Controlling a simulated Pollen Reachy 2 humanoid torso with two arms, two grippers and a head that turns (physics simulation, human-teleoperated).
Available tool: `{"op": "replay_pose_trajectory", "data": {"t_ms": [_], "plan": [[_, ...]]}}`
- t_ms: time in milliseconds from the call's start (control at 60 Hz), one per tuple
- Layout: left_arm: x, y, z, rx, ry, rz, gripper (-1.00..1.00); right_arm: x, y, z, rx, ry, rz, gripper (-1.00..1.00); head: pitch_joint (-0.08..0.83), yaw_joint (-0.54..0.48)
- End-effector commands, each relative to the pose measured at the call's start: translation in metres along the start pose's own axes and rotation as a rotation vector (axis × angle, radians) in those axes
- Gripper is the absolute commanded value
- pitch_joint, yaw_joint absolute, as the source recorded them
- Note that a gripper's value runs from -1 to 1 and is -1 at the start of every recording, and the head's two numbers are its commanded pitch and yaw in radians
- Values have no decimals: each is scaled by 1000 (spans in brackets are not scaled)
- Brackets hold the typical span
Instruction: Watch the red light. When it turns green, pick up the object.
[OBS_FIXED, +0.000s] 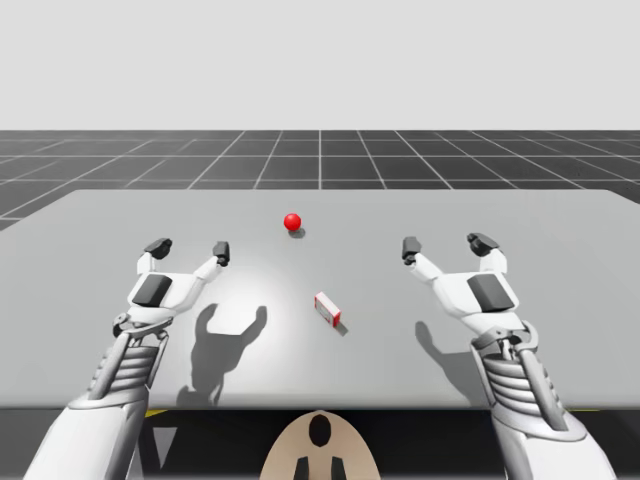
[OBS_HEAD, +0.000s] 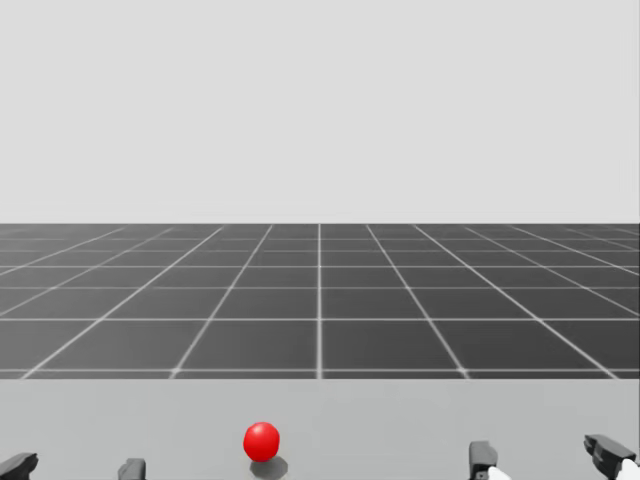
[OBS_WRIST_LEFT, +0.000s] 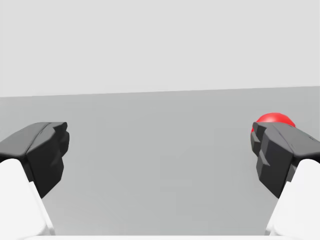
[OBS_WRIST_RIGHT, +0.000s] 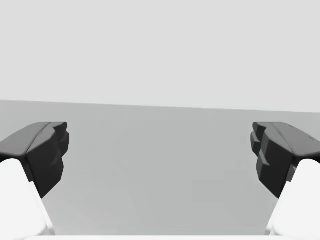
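- High view: your left jaws stand wide apart over the left half of the worktop (OBS_FIXED: 560, 215). Nothing lies between them and they touch nothing. Their dark fingertips (OBS_FIXED: 158, 245) point toward the far edge.
- Your right jaws are spread just as wide over the right half, also holding nothing and touching nothing.
- Both sets of jaws cast shadows on the worktop closer to its near edge, so they hang above the surface rather than resting on it.
- The light (OBS_FIXED: 292, 221) is a small red ball. It sits on the worktop toward the far edge, near the middle of its width, a little beyond the level of the fingertips.
- The red-and-white box (OBS_FIXED: 327, 309) lies flat and askew near the middle of the worktop. It is closer to the near edge than the light, between your two arms and well apart from both jaws.
- In the left wrist view you see bare worktop between the fingertips. The light (OBS_WRIST_LEFT: 274, 119) is ahead of the jaws, its lower part hidden behind the fingertip (OBS_WRIST_LEFT: 277, 150) on the side toward the worktop's middle.
- In the right wrist view the fingertips (OBS_WRIST_RIGHT: 42, 150) stand far apart, with plain worktop ahead of them.
- In the head view the light (OBS_HEAD: 261, 441) stands over its small shadow. The fingertips (OBS_HEAD: 483, 460) are cut off at the picture's lower edge.
- You cannot make out the markings on the box.
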Motion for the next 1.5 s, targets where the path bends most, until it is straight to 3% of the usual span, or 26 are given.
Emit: {"op": "replay_pose_trajectory", "data": {"t_ms": [17,167,483,567,600,617,767,1500], "plan": [[-1,0,0,5,-1,-2,-1000,-1,2,1,-52,-19,13,-1000,13,-2],[0,0,-1,7,0,-2,-1000,1,1,0,-15,16,-27,-1000,48,2],[-2,-2,-1,5,6,-14,-1000,-4,2,-2,-47,-8,26,-1000,247,50],[-2,-3,-1,4,7,-18,-1000,-5,3,-3,-70,-35,26,-1000,297,69],[-3,-3,-1,3,8,-19,-1000,-6,3,-2,-71,-18,27,-1000,318,79],[-3,-3,-1,2,8,-21,-1000,-6,3,-2,-22,8,5,-1000,331,85],[-4,-3,-2,1,11,-29,-1000,-7,4,-2,-40,6,-3,-1000,399,112],[-4,-5,-2,-4,9,-34,-1000,-8,2,-3,-33,8,-1,-1000,416,117]]}}
